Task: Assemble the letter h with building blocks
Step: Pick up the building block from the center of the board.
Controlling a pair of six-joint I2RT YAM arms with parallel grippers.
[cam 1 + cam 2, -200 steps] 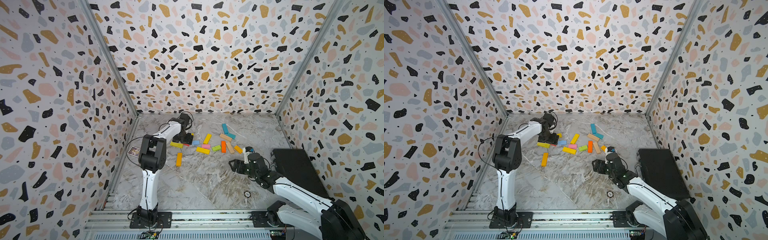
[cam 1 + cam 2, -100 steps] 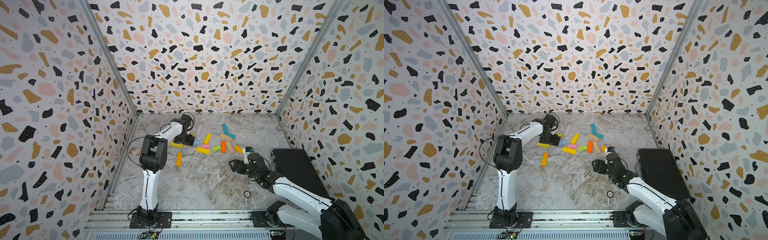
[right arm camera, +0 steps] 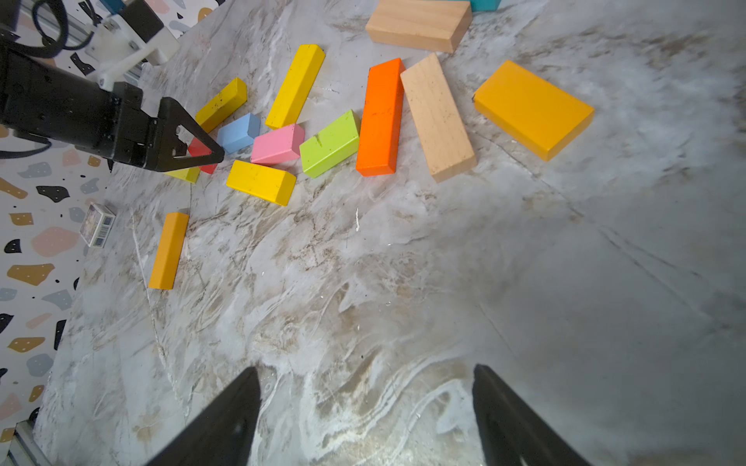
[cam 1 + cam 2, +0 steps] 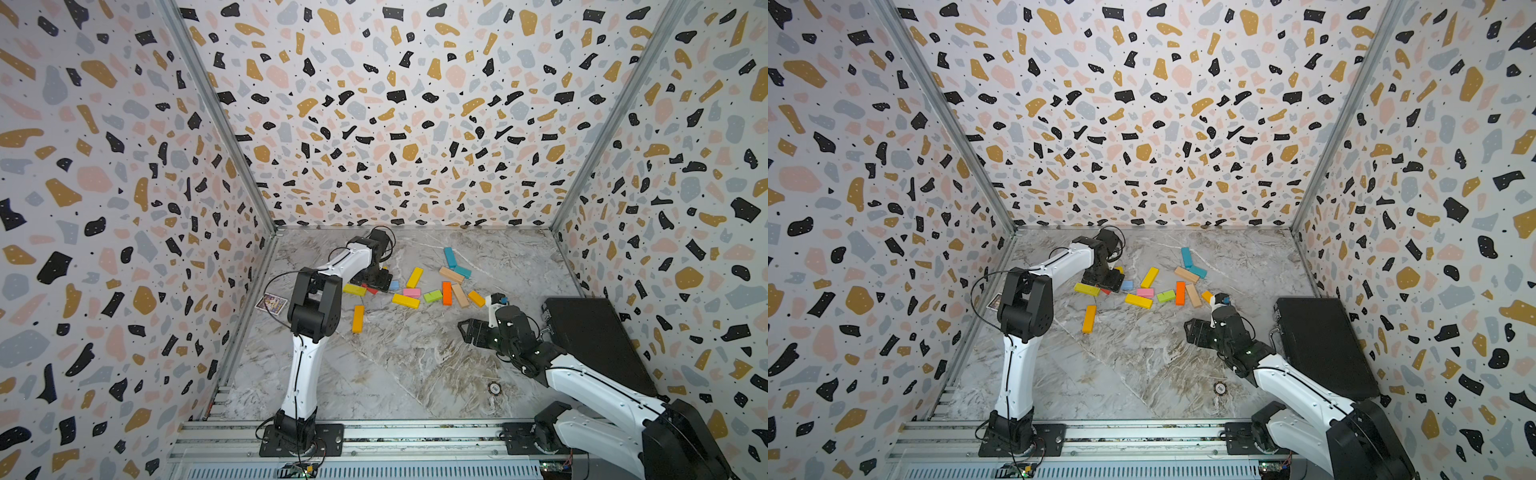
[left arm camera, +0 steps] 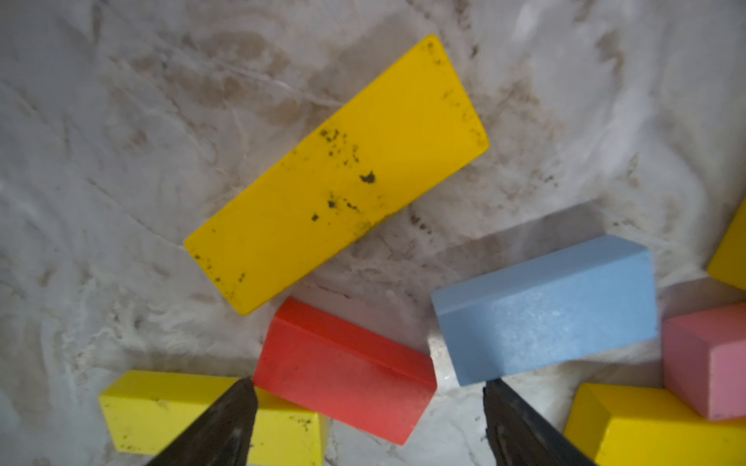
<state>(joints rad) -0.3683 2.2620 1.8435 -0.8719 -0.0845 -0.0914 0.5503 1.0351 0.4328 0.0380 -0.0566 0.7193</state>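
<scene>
Left wrist view: note left gripper (image 5: 368,389) spread wide, grasping nothing, with red block (image 5: 343,371) on worktop (image 5: 121,161) between its tips. Barely shifted over the last second, so pick judged pending. Note right gripper (image 3: 365,369) released, well apart from building blocks (image 4: 406,300); h not begun.

No words or numbers legible.
The printed box (image 3: 97,225) near the left arm (image 3: 214,156) bears a barcode, digits too small to read.
</scene>
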